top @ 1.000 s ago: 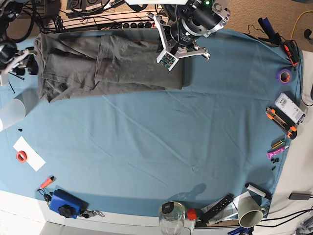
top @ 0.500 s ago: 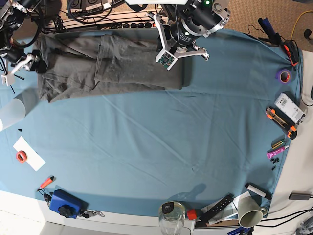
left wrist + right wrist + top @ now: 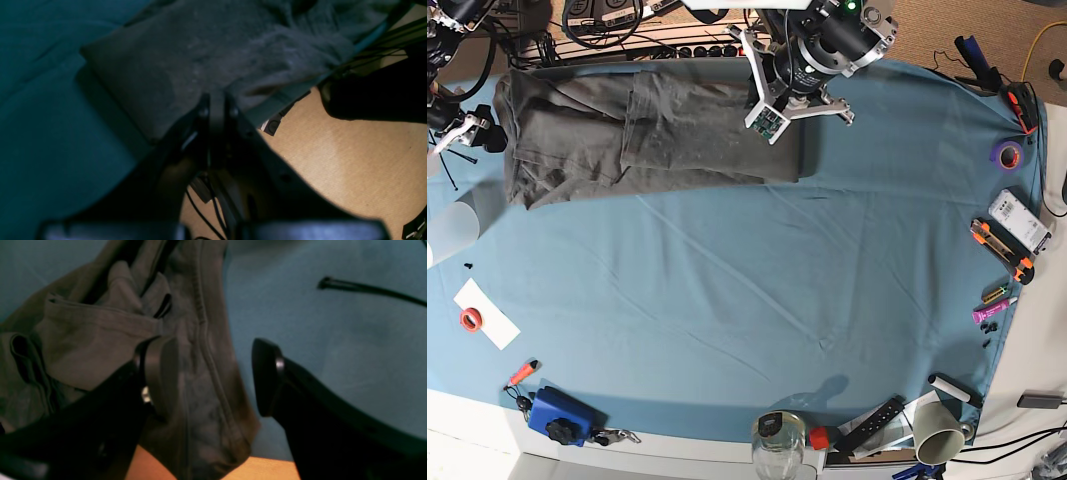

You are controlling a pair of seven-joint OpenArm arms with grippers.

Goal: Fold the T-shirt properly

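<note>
The dark grey T-shirt (image 3: 657, 130) lies folded into a long band along the far side of the blue cloth (image 3: 757, 300). My left arm (image 3: 812, 60) hangs over its right end. In the left wrist view my left gripper (image 3: 217, 98) is shut, with its tips high above the shirt's far edge (image 3: 206, 56) by the table edge. My right gripper (image 3: 495, 136) is at the shirt's left end. In the right wrist view it (image 3: 213, 373) is open, and its fingers (image 3: 160, 373) straddle the shirt's stitched hem (image 3: 206, 350).
A clear plastic cup (image 3: 447, 230) and a paper with a red tape ring (image 3: 472, 318) sit at the left. A blue box (image 3: 557, 415), a glass jar (image 3: 777, 440), a remote (image 3: 872, 420) and a cup (image 3: 942, 430) line the front. Purple tape (image 3: 1007, 153) and knives (image 3: 1002, 248) lie at the right.
My right arm has moved lower at the shirt's left end. The left arm and the shirt's right end have stayed put.
</note>
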